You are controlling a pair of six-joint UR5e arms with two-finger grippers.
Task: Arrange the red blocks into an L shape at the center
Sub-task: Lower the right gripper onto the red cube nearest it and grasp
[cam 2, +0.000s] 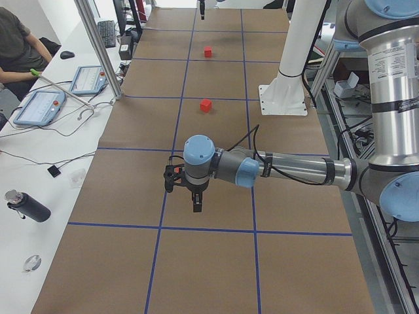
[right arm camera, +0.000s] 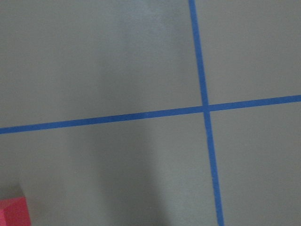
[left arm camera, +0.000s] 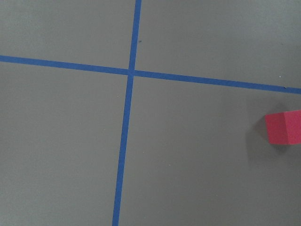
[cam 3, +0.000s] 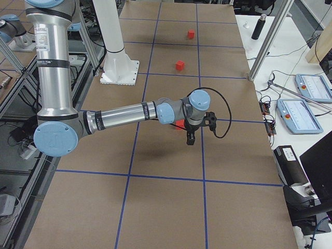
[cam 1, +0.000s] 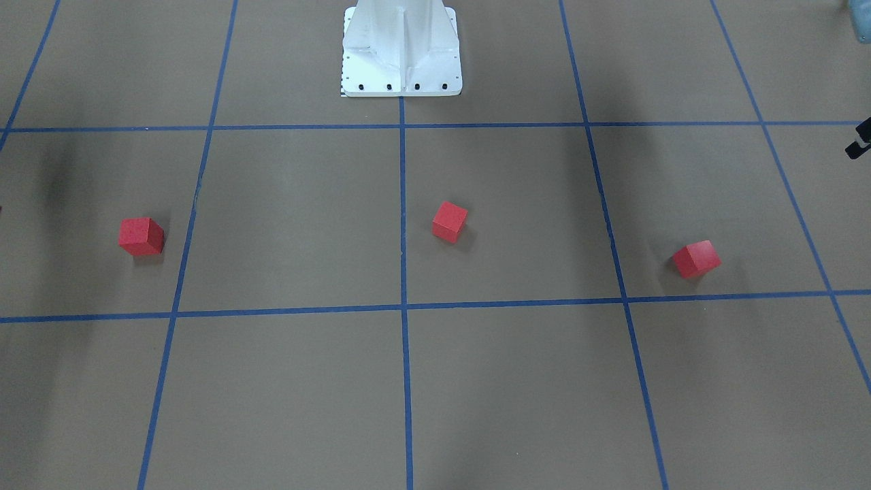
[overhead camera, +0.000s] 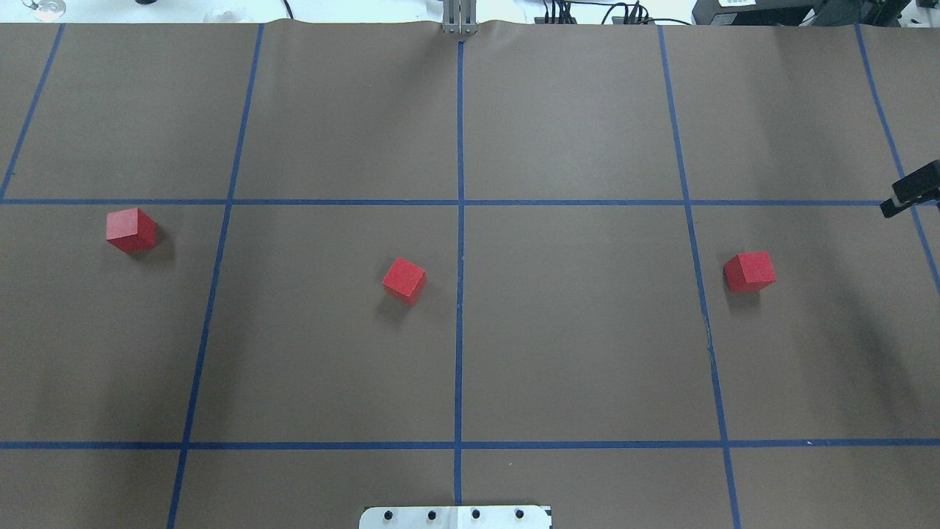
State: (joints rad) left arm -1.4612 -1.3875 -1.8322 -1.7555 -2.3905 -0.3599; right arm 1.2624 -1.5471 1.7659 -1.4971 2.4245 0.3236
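Note:
Three red blocks lie apart in a row on the brown floor. The left one (overhead camera: 131, 229) shows at the right edge of the left wrist view (left arm camera: 283, 127). The middle one (overhead camera: 404, 280) lies just left of the center grid line (overhead camera: 460, 294). The right one (overhead camera: 750, 271) shows in the bottom-left corner of the right wrist view (right arm camera: 13, 213). My left gripper (cam 2: 196, 206) hovers above the floor and hides the left block in the exterior left view. My right gripper (cam 3: 190, 139) hovers beside the right block (cam 3: 179, 124). I cannot tell whether either gripper is open or shut.
The white metal base (overhead camera: 455, 516) stands at the robot's edge of the floor. A side table with tablets (cam 2: 42, 104), a bottle (cam 2: 26, 206) and a seated person (cam 2: 16, 39) runs along the far side. Metal posts (cam 2: 98, 46) stand at that edge.

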